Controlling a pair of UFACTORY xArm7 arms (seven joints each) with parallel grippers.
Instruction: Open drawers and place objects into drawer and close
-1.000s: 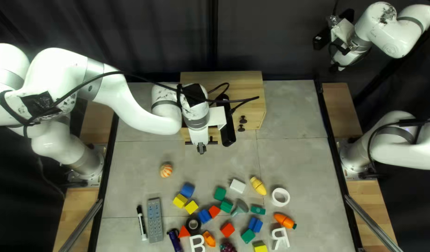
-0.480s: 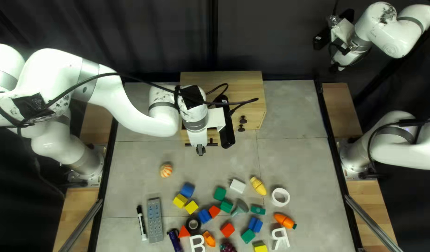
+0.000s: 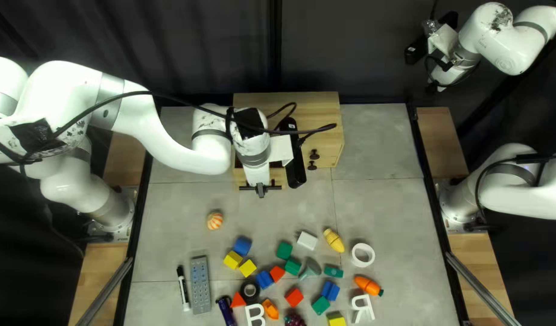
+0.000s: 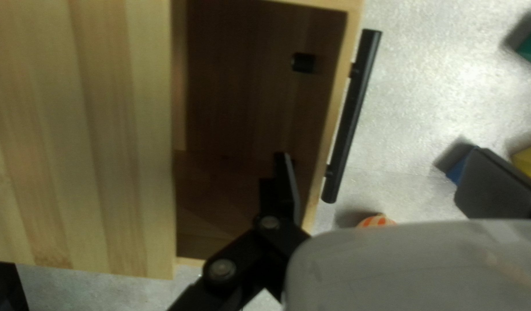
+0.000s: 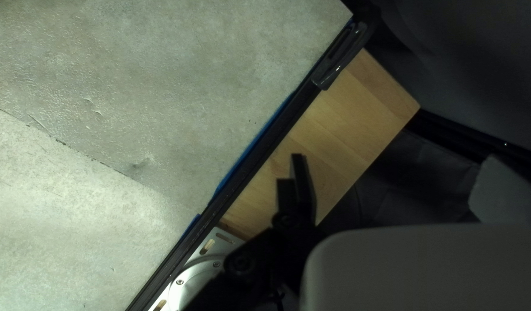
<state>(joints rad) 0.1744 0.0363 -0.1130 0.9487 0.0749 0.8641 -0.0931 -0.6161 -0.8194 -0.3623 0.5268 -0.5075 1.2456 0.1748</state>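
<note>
Ok so your left hand (image 3: 261,191) is spread either side of the open drawer (image 4: 337,98)'s handle (image 4: 351,115); your right hand (image 3: 433,88), also spread, is well apart from that drawer.

Two letters (image 3: 249,314), one remote (image 3: 200,290), one cabinet (image 3: 317,115)

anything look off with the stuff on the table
The white letter R, just below the carrot in the top left view, reads backwards, as if it lies wrong side up; the white letter B reads normally.
</note>
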